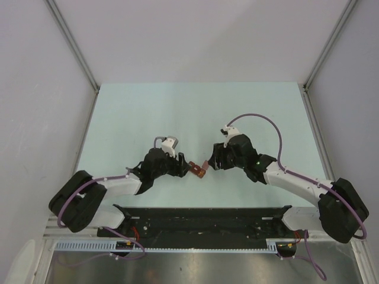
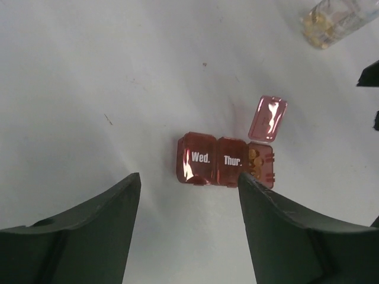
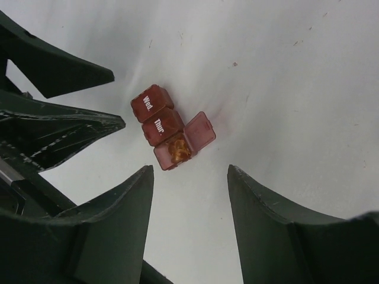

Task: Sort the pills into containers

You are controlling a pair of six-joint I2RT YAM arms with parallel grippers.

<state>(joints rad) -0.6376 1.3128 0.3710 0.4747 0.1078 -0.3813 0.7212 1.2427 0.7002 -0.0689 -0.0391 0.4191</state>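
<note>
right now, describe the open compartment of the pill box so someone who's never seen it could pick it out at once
Near the middle of the pale table lies a small dark red pill box, three compartments in a row. It is the end compartment next to "Thur.": unlike its two shut neighbours, its lid is flipped open and orange pills show inside.

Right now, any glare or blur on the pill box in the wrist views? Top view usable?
Left wrist: pill box sharp, labels legible, white glare streaks on its open lid; clear bottle in the corner is soft. Right wrist: labels readable, pills merge into one amber blob. Top external: evenly lit, box too small to read.
</note>
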